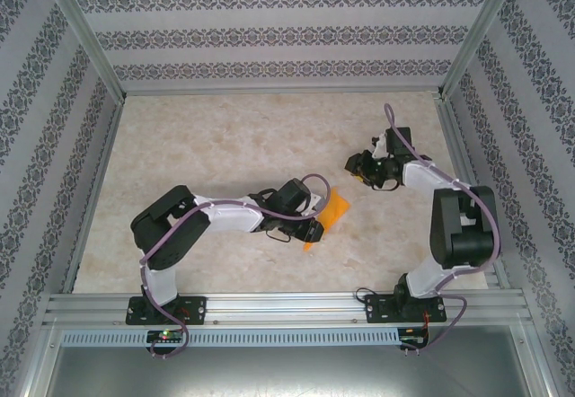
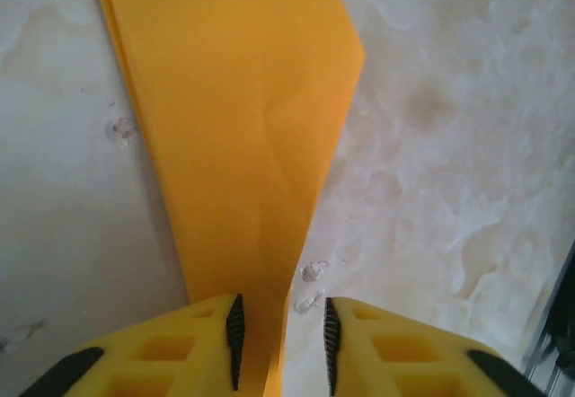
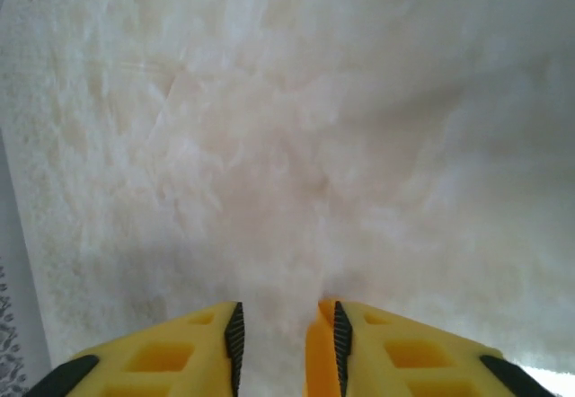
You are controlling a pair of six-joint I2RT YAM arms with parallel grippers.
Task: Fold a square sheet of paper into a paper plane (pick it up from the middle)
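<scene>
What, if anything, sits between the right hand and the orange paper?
Nothing visible does: only tabletop lies between the right hand and the orange paper. The left hand sits at the paper's near end, open around it.

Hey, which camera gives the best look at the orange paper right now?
The left wrist view: the orange paper appears large and close, creases visible, its narrow end running between the fingers of the left gripper. The top external view shows it small, partly covered by that gripper.

Paper plane narrows into the parted gripper, perhaps touching one pad.
</scene>
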